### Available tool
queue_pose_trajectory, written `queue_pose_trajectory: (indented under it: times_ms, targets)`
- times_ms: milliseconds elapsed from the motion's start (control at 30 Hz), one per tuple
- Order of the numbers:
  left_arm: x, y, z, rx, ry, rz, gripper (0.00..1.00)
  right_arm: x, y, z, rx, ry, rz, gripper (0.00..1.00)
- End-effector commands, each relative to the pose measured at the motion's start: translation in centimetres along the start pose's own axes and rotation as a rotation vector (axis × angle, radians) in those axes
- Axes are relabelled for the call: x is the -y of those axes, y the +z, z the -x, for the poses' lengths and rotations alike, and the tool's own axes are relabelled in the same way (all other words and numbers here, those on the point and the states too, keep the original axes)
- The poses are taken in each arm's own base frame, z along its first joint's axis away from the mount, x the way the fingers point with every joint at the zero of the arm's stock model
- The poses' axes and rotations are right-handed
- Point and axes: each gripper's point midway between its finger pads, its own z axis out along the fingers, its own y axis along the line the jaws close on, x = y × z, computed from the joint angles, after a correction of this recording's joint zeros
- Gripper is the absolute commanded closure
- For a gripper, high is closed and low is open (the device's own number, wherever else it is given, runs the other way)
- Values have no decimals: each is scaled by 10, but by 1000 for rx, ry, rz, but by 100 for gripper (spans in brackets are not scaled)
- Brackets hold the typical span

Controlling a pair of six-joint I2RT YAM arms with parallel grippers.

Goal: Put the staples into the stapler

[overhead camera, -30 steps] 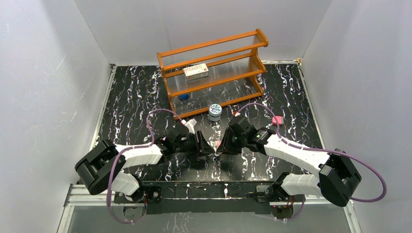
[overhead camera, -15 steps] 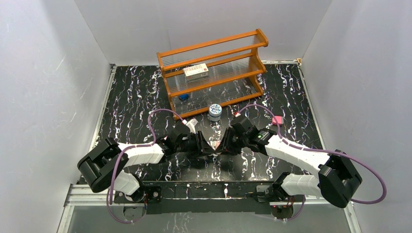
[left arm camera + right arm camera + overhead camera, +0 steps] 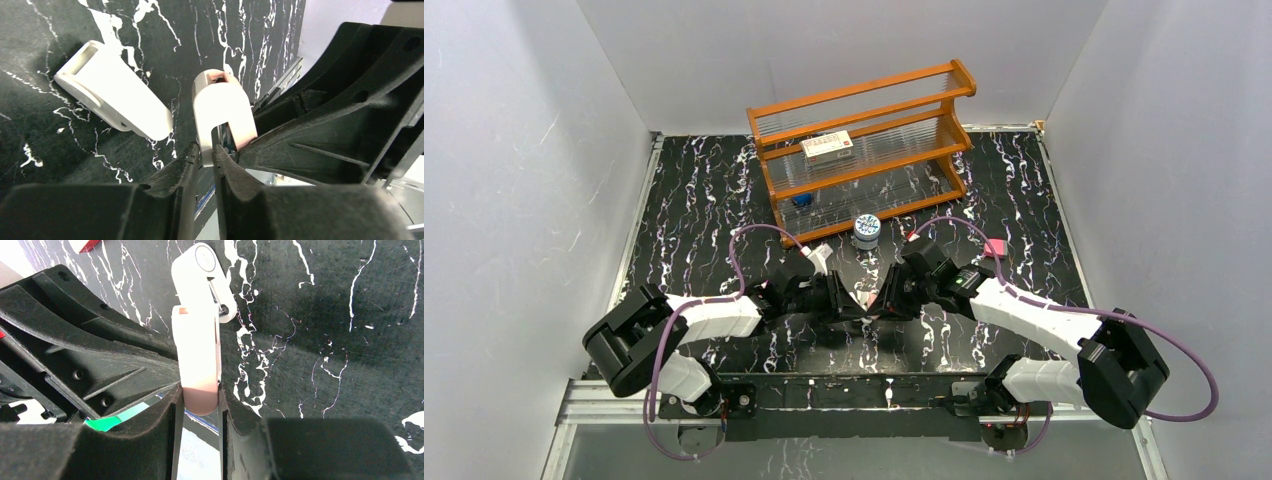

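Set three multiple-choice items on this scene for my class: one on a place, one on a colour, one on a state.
1. Where is the red-and-white box? A on a shelf of the rack; B under it; C in an end effector.
2. What colour is the rack? A blue; B orange-brown; C white.
3. How is the stapler held? A lying free; B by one end effector; C by both end effectors.
Key: 1 A, it lies on a shelf; 2 B, its frame is orange-brown; 3 C, the left end effector and right end effector each pinch it.
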Motion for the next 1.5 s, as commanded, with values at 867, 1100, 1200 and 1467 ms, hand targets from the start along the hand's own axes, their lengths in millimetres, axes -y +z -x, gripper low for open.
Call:
queue_pose_trajectory:
  times_ms: [867, 1100, 1200, 1467]
  targets:
    - [13, -1, 11, -29, 253, 39, 100, -7, -51, 63, 179, 52, 51, 85]
    - [32, 4, 11, -65, 313, -45, 100, -2, -52, 74, 197, 35, 47, 82]
    - [36, 4, 9, -82, 355, -61, 100, 1, -56, 85, 222, 27, 42, 80]
    - [36, -4, 10, -73, 467, -78, 100, 8, -64, 104, 217, 29, 34, 75]
